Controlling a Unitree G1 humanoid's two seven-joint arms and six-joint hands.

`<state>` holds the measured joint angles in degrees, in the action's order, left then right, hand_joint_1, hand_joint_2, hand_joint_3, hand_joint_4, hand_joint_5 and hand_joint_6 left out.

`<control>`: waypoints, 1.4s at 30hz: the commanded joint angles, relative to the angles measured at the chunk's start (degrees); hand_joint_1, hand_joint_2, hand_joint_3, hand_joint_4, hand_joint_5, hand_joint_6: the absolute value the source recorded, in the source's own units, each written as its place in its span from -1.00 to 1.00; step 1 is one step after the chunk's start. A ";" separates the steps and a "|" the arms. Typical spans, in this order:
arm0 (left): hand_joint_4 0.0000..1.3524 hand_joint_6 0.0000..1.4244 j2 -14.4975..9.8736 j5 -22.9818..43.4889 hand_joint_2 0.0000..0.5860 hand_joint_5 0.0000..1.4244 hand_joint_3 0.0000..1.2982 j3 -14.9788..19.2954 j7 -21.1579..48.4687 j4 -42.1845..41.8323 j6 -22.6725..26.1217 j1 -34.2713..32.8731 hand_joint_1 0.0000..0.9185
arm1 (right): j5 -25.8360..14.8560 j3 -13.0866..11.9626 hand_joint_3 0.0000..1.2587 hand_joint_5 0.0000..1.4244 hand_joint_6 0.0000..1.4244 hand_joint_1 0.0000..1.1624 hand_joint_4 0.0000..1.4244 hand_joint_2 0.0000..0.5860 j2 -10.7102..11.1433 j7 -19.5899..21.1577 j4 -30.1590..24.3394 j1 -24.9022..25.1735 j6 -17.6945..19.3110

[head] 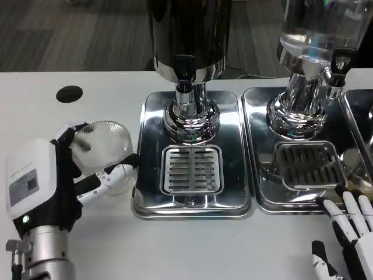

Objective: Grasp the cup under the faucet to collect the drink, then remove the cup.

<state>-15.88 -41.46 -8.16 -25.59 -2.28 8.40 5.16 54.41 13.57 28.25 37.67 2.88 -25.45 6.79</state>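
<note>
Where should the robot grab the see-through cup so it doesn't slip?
Around its round side wall, coming from the left. The cup is held up above the table beside the left tray, and the left hand already wraps it that way, fingers in front, thumb behind. The tray blocks its right side.

The cup (108, 153) is clear plastic, see-through and faintly frosted, with its round form turned toward the camera. The left hand holds it to the left of the left tray (192, 157), off the tray and above the white table, close beside the tray's left edge. It looks empty. The faucet (184, 79) is a short chrome spout under the dark dispenser body, pointing down over the tray, above and behind the slotted grate (192, 170). The cup is well to the left of the faucet, not beneath it.
</note>
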 commanded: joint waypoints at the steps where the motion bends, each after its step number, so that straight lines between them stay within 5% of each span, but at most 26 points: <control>1: -0.12 0.64 1.12 -3.04 -0.66 0.21 -0.13 -2.40 1.34 -0.24 1.47 -3.59 0.04 | 0.25 -1.36 -0.84 -1.00 -0.94 -0.74 -1.00 0.64 0.92 1.21 -1.97 -1.01 0.39; 8: -0.12 0.65 3.74 -4.87 -0.65 0.25 -0.13 -5.19 1.73 5.65 4.15 -9.36 -0.24 | -0.29 -2.55 -0.85 -1.00 -0.95 -0.72 -1.00 0.65 1.10 1.15 -2.64 -1.73 1.12; 21: -0.12 0.65 7.79 -7.86 -0.60 0.25 -0.16 -11.56 -2.07 17.66 6.06 -17.44 -0.35 | -0.72 -3.71 -0.85 -1.00 -0.95 -0.69 -1.00 0.65 0.86 0.40 -4.28 -2.39 1.27; 42: -0.24 0.56 8.03 -13.35 -0.53 0.17 -0.33 -17.28 -9.09 22.87 8.28 -19.63 -0.56 | -2.64 -4.98 -0.82 -1.00 -0.95 -0.68 -1.00 0.65 1.09 0.20 -3.91 -3.13 2.21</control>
<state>-7.88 -54.34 -25.44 -32.76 19.80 16.70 -13.08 52.23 9.30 29.26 38.13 -0.80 -28.26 8.52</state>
